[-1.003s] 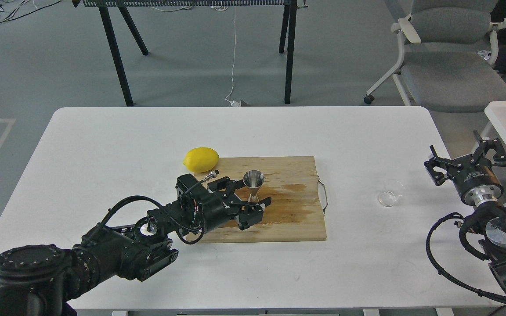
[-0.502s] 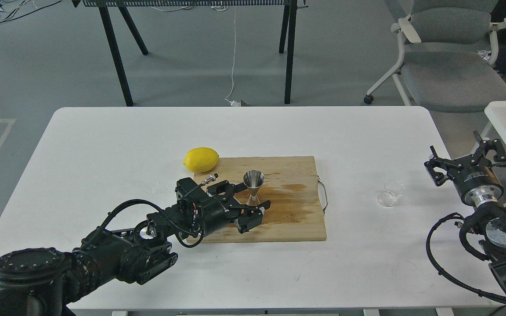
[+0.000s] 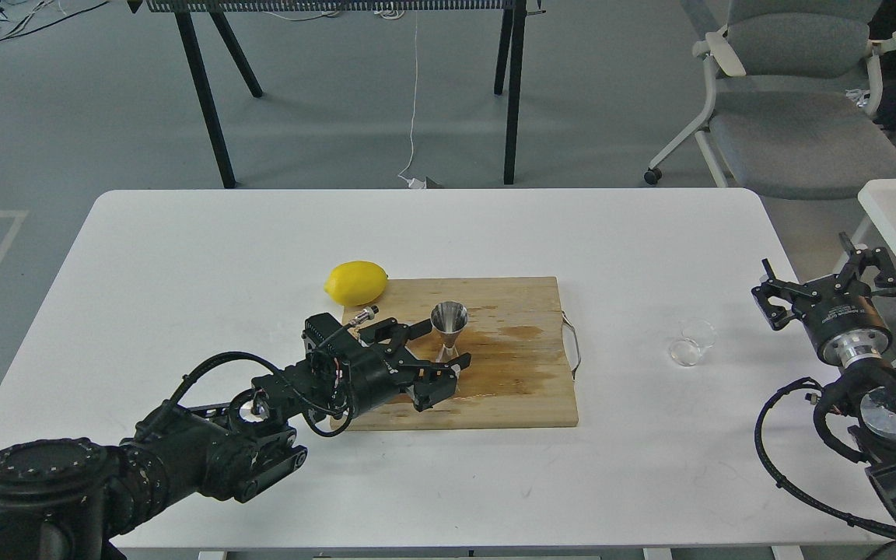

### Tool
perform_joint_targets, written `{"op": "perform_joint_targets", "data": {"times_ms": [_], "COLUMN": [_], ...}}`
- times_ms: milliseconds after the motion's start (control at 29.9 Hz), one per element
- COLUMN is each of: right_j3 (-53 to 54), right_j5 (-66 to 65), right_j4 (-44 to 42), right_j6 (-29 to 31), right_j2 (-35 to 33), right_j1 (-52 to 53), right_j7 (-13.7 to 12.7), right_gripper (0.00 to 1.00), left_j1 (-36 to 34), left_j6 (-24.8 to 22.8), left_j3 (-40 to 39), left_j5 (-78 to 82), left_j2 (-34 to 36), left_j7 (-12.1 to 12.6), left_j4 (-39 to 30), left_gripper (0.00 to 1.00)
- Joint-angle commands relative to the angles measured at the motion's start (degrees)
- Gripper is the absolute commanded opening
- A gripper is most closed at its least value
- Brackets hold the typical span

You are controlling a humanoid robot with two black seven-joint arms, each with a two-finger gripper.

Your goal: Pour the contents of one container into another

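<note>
- Jigger (image 3: 449, 330) upright on the cutting board (image 3: 510, 389); left fingers (image 3: 417, 329) spread wide, drawn back from it since a second ago
- Clear cup (image 3: 691, 343) unmoved on the white surface (image 3: 183, 257); right fingers (image 3: 876, 260) wide apart
- Lemon (image 3: 355, 282), grey chair (image 3: 790, 101) behind

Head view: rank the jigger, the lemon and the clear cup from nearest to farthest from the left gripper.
From the left gripper:
1. Steel jigger, upright on the cutting board, right at the open fingers.
2. Lemon, on the board's far left corner.
3. Clear cup, off the board to the right, near the right gripper.
</note>
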Motion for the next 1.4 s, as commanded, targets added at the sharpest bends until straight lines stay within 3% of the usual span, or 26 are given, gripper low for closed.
{"op": "perform_joint_targets", "data": {"times_ms": [0,535,836,1204,1371], "right_j3": [0.0,0.0,0.1,0.1,0.0], "right_j5": [0.0,0.0,0.0,0.0,0.0], "right_j4": [0.0,0.0,0.0,0.0,0.7], "right_j6": [0.0,0.0,0.0,0.0,0.0], "right_j2": [0.0,-0.1,-0.2,-0.1,-0.1], "right_j1": [0.0,-0.4,-0.4,-0.8,-0.6], "right_j7": [0.1,0.1,0.0,0.1,0.0], "right_gripper": [1.00,1.00,1.00,1.00,1.00], "left_j1": [0.3,1.7,1.7,1.3,1.0], "left_j6": [0.0,0.0,0.0,0.0,0.0], "left_j3": [0.0,0.0,0.0,-1.2,-6.6], "left_j5": [0.0,0.0,0.0,-1.3,-11.7], "left_j2": [0.4,1.9,12.0,30.2,39.8], "left_j7": [0.0,0.0,0.0,0.0,0.0], "left_j4": [-0.1,-0.8,-7.9,-24.8,-36.3], "left_gripper": [0.87,0.87,0.86,0.84,0.84]}}
